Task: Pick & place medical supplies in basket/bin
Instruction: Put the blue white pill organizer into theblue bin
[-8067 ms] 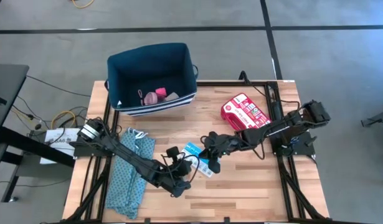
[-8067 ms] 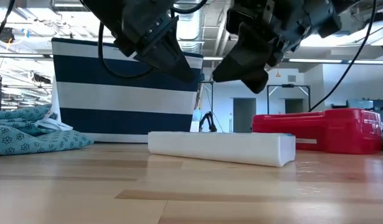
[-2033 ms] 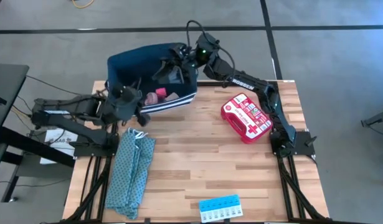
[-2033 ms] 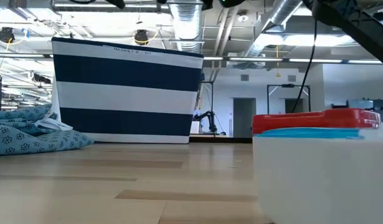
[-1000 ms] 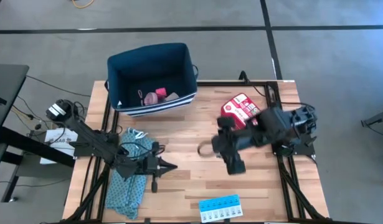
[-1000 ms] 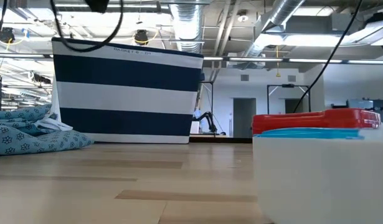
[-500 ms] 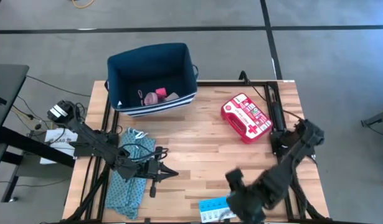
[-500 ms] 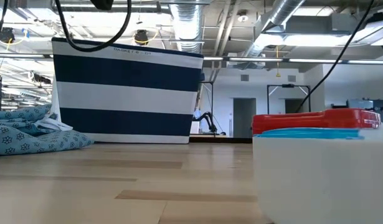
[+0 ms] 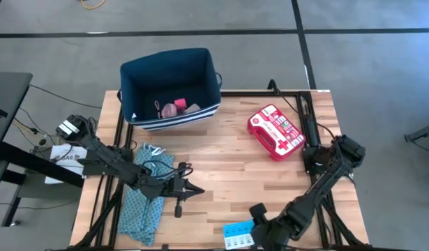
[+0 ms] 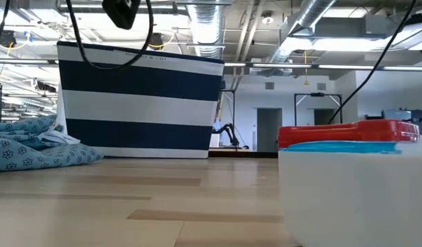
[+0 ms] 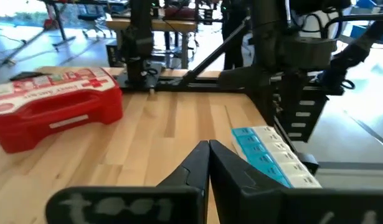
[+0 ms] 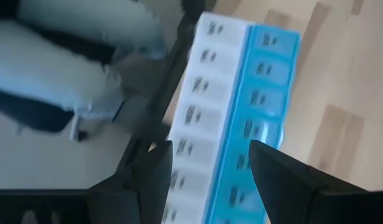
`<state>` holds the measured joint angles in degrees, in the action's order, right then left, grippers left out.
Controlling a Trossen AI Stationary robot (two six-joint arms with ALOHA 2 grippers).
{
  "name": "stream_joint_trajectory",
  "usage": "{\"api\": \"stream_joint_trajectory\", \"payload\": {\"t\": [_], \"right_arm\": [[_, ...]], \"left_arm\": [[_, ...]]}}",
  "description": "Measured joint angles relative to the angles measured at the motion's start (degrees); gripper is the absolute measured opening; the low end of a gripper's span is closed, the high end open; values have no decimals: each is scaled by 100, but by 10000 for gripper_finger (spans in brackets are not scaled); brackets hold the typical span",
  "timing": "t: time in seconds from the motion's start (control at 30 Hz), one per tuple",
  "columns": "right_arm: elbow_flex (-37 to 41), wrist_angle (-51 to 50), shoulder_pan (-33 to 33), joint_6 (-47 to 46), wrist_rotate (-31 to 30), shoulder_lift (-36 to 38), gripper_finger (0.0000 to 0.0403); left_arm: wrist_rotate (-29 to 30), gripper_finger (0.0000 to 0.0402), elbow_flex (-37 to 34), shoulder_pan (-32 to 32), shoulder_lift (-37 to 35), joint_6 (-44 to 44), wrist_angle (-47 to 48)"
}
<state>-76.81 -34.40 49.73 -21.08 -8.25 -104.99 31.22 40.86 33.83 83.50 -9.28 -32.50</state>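
1. My left gripper [image 9: 189, 189] hovers over the table [image 9: 221, 174] just beside the teal cloth [image 9: 146, 202], fingers pressed together on nothing.
2. The navy bin [image 9: 170, 87] stands at the far edge, pink items [image 9: 174, 108] inside.
3. My right gripper [image 12: 210, 180] hovers half open over the blue pill organizer [image 9: 236, 235] at the near edge.
4. The red first-aid case [image 9: 275, 131] lies right of centre.

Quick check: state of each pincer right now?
Left pincer: shut, empty, above the wooden table.
Right pincer: open, straddling the blue-and-white plastic pill organizer strip, not gripping yet.
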Motion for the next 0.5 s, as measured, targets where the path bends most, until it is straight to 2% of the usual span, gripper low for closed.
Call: {"api": "stream_joint_trajectory", "payload": {"t": [0.1,0.27,0.5], "right_arm": [[355,666,-167,-113,50,0,205],[723,815,-321,-756,32,0,205],[951,1314,-307,-1343,50,-22,185]], "left_arm": [[-312,0,0,-76,35,-30,-9],[-775,11,0,-121,66,-3,-17],[-434,20,-2,-130,92,9,-14]]}}
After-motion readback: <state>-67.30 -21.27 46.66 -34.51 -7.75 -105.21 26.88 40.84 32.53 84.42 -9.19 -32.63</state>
